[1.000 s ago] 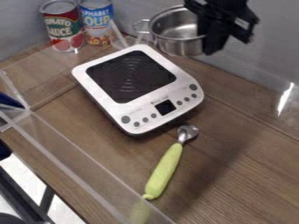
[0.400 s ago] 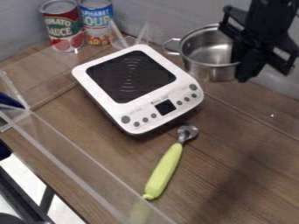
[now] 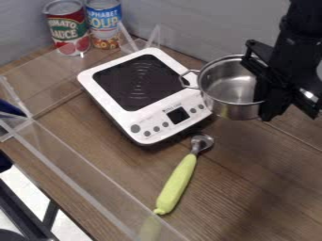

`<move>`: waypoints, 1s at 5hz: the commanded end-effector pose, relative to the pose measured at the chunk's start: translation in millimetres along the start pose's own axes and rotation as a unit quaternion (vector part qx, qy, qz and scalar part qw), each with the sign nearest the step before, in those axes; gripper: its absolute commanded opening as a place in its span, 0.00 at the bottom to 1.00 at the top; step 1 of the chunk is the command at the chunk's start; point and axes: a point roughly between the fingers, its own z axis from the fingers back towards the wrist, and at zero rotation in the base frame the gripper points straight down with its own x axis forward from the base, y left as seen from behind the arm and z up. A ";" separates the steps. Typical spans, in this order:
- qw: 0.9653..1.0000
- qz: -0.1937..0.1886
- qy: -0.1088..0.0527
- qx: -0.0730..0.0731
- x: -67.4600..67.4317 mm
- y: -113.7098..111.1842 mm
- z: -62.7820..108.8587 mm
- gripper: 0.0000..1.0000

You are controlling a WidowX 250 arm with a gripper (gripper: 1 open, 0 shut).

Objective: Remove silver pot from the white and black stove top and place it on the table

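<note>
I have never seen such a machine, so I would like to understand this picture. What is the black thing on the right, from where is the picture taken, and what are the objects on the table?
The black thing is the end of a robot arm. At its bottom is a pincer, which points down and is shut on the rim of the silver pot, so the arm holds the pot. There is one camera only. It is not on the arm, and it looks down at a slant on the wooden table. The pot is at the right corner of the stove top, off its black plate. Whether the pot's bottom touches the wood cannot be told. At the back stand two tin cans. In front of the stove lies a tool with a yellow handle and a metal head.
</note>
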 end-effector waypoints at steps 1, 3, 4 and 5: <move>0.999 -0.015 -0.035 -0.007 -2.5 -20.6 12.6 0.00; 0.999 -0.023 -0.040 -0.026 -10.0 -60.9 -12.5 0.00; 0.998 -0.029 -0.040 -0.032 -11.5 -72.8 -24.1 0.00; 0.998 -0.035 -0.040 -0.032 -11.7 -79.1 -31.9 0.00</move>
